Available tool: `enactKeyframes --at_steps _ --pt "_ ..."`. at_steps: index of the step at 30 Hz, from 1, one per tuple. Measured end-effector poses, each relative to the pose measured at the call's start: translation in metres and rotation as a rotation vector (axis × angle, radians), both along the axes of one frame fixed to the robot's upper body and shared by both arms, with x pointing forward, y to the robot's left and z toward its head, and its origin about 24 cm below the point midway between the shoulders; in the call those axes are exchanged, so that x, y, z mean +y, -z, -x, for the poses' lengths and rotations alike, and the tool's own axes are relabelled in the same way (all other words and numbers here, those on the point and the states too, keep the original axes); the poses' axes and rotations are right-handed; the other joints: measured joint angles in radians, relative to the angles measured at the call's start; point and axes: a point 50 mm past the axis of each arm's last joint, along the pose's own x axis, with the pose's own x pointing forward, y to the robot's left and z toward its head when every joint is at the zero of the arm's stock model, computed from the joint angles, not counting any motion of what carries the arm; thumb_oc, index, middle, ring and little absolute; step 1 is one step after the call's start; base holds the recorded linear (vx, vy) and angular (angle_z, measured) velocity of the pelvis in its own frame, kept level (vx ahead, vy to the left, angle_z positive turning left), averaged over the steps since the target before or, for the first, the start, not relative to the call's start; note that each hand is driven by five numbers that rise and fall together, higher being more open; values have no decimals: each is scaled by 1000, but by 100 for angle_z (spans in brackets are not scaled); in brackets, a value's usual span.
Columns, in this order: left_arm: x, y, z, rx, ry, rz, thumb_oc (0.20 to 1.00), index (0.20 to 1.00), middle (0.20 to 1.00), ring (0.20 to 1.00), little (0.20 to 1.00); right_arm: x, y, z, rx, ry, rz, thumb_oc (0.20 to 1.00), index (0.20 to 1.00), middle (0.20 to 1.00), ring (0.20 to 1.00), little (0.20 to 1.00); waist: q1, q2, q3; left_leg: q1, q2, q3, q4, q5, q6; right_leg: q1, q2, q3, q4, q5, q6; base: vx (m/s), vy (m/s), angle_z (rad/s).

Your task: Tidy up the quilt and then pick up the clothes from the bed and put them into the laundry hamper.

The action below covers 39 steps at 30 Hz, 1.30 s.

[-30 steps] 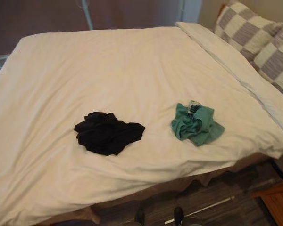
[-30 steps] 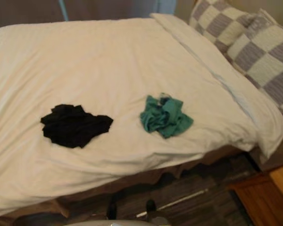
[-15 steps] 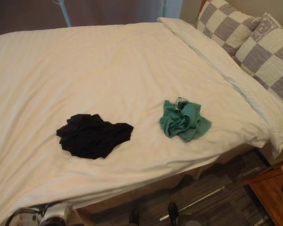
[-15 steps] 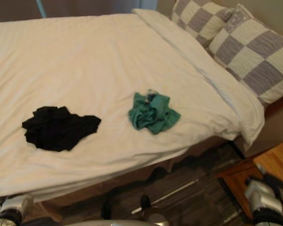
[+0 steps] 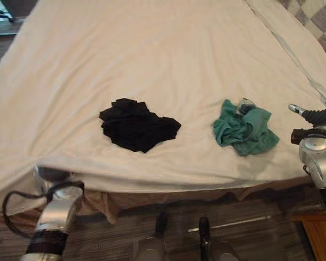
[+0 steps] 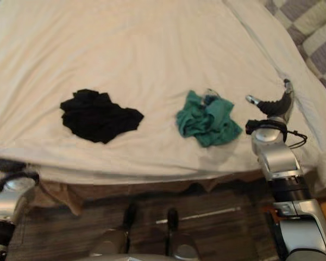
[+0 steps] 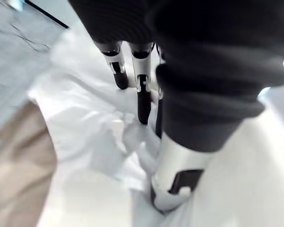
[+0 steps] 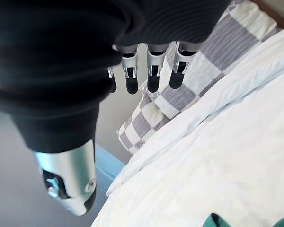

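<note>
On my far left, the left hand [image 7: 180, 142] sits at the near edge of the bed, down where the white quilt [image 5: 152, 49] drapes over the side. In the left wrist view its fingers [image 7: 143, 99] and thumb sit against the quilt's white cloth, spread open, so I read them as not clamped on the quilt's edge. From the head camera I see just the silver forearm reaching up to the hem, with the hand itself tucked under the overhang.

Moving right, the crumpled black garment [image 5: 137, 124] lies on top of the quilt, a little back from the near edge and left of centre. It rests flat in a loose heap, touched by neither hand.

Further right is the bunched teal-green garment [image 5: 244, 128], also lying on the quilt, well apart from the black one and at about the same depth from the edge.

Just beside the green garment, to its right, the right hand [image 6: 271, 106] is raised above the quilt. Its fingers [image 8: 153, 73] hang straight and spread apart, holding nothing, and they are clear of the cloth.

Beyond that hand, at the far right, the grey-and-white checked pillows [image 6: 309, 24] lie at the head of the bed, past the folded-back white band of the quilt.
</note>
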Motion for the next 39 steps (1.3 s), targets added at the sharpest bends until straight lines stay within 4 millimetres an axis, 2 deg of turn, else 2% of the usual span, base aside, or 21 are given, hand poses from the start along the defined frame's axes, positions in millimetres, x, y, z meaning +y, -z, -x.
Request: enactKeyframes --at_steps 1,3,6,13,19,23,27,29,31,34,35,36,39 --pt "0 -13 -4 -29 27 -36 1000 1000 1000 1000 1000 2 0 0 3 -8 -3 1000 1000 1000 1000 1000 1 2 -1 8 -1 -1 0 -3 1 12 -2 -1 -4 0 0 42 -58 -2" --pt "-5 -57 -15 -153 118 -90 1000 1000 1000 1000 1000 6 1 -1 29 -32 0 1000 1000 1000 1000 1000 0 7 0 32 -10 -11 0 -10 2 44 -9 0 -21 0 0 16 -87 2" --pt "-14 -88 -22 -236 206 -143 1000 1000 1000 1000 1000 9 7 -2 83 -41 32 1000 1000 1000 1000 1000 -6 14 -4 47 -18 -18 3 -11 -5 73 -17 -4 -45 5 -3 2 -80 5" --pt "-12 -96 -22 -198 274 -182 1000 1000 1000 1000 1000 23 23 -6 161 -84 26 1000 1000 1000 1000 1000 -2 39 -18 70 -15 -30 4 -11 -10 107 -13 -23 -52 2 -8 -15 -83 7" --pt "9 -102 -16 -175 200 -216 1000 1000 1000 1000 1000 23 45 -7 254 -75 29 1000 1000 1000 1000 1000 21 80 -54 63 -12 -53 3 -22 -27 111 -8 -46 -52 -2 -15 20 -17 12" --pt "22 -89 -14 -130 109 -204 1000 1000 1000 1000 1000 29 54 -8 293 -98 44 1000 1000 1000 1000 1000 20 96 -83 55 -12 -52 -1 -22 -27 104 -8 -47 -52 -5 -16 91 53 3" --pt "28 -66 -14 -64 26 -189 1000 1000 1000 1000 1000 40 66 -9 346 -154 66 1000 1000 1000 1000 1000 -2 95 -101 30 -10 -37 -1 -18 -24 71 -8 -36 -50 -5 -17 -50 62 -10" --pt "27 -58 -16 -37 12 -196 1000 1000 1000 1000 1000 46 62 -13 338 -175 83 1000 1000 1000 1000 1000 -9 98 -109 -19 -11 -22 4 1 -17 15 -8 -20 -49 8 -13 -248 76 -20" --pt "20 -62 -34 -68 7 -222 1000 1000 1000 1000 1000 54 51 -24 323 -189 122 1000 1000 1000 1000 1000 -31 101 -106 -97 -13 -16 4 34 -16 -70 -9 -14 -46 32 -12 -230 109 -10" --pt "7 -82 -55 -166 28 -259 1000 1000 1000 1000 1000 73 26 -39 260 -242 174 1000 1000 1000 1000 1000 -39 104 -47 -146 -13 11 4 51 -20 -128 -9 11 -49 61 -3 -76 124 -25" --pt "7 -82 -55 -166 28 -259 1000 1000 1000 1000 1000 73 26 -39 260 -242 174 1000 1000 1000 1000 1000 -39 104 -47 -146 -13 11 4 51 -20 -128 -9 11 -49 61 -3 -26 146 -14" --pt "-5 -100 -72 -223 55 -317 1000 1000 1000 1000 1000 82 18 -44 237 -271 204 1000 1000 1000 1000 1000 -60 106 4 -156 -13 24 4 49 -26 -145 -11 20 -48 67 -2 -4 69 -16" --pt "-12 -119 -83 -283 53 -349 1000 1000 1000 1000 1000 84 12 -48 217 -280 216 1000 1000 1000 1000 1000 -77 109 49 -161 -15 42 3 49 -26 -158 -12 41 -48 71 0 -18 90 -22"
